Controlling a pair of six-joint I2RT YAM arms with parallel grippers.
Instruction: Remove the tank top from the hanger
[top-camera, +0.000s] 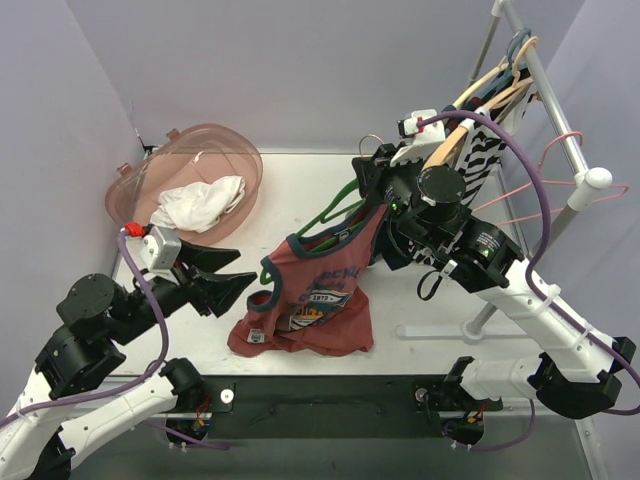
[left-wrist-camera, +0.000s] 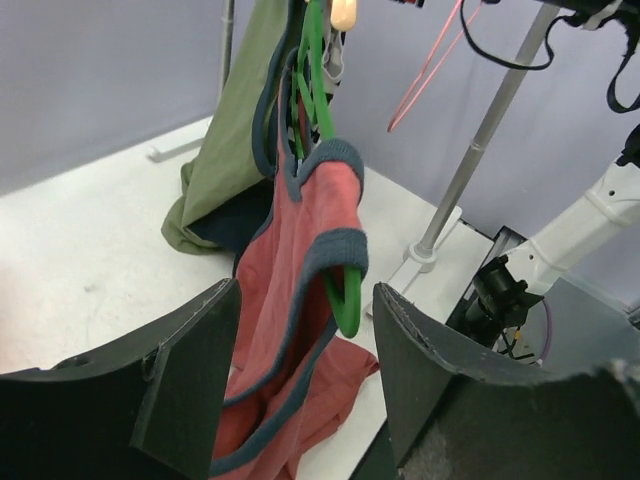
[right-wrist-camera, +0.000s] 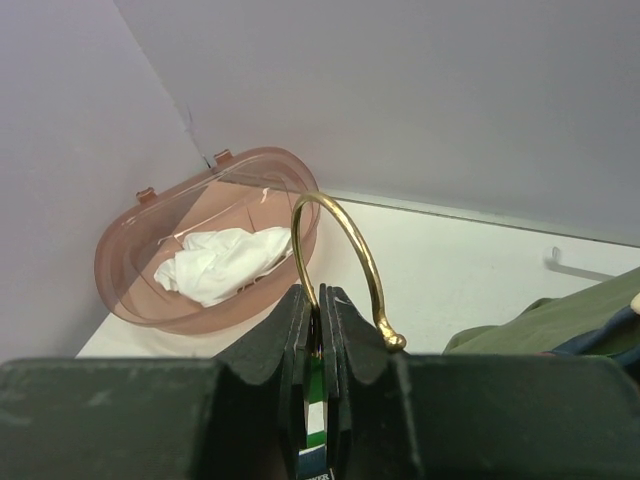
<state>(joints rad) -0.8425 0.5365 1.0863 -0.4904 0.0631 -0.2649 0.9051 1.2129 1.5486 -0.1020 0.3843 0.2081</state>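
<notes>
Right pincer (right-wrist-camera: 320, 295) is shut tight on the green hanger (top-camera: 335, 215), just under its gold hook (right-wrist-camera: 297, 245). The left pincer (top-camera: 235, 275) is open and holds nothing, close beside the red tank top (top-camera: 320, 290). The top hangs from the hanger, its bottom on the table (top-camera: 290, 175). A pink tub (top-camera: 215, 150) holds a white cloth (top-camera: 200, 205).

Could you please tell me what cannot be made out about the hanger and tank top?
- Top view: the tank top's far strap and hanger shoulder, hidden under the right gripper.
- Left wrist view: the hook, cut by the top edge.
- Right wrist view: the hanger's shoulders, hidden behind the gripper's fingers.
</notes>
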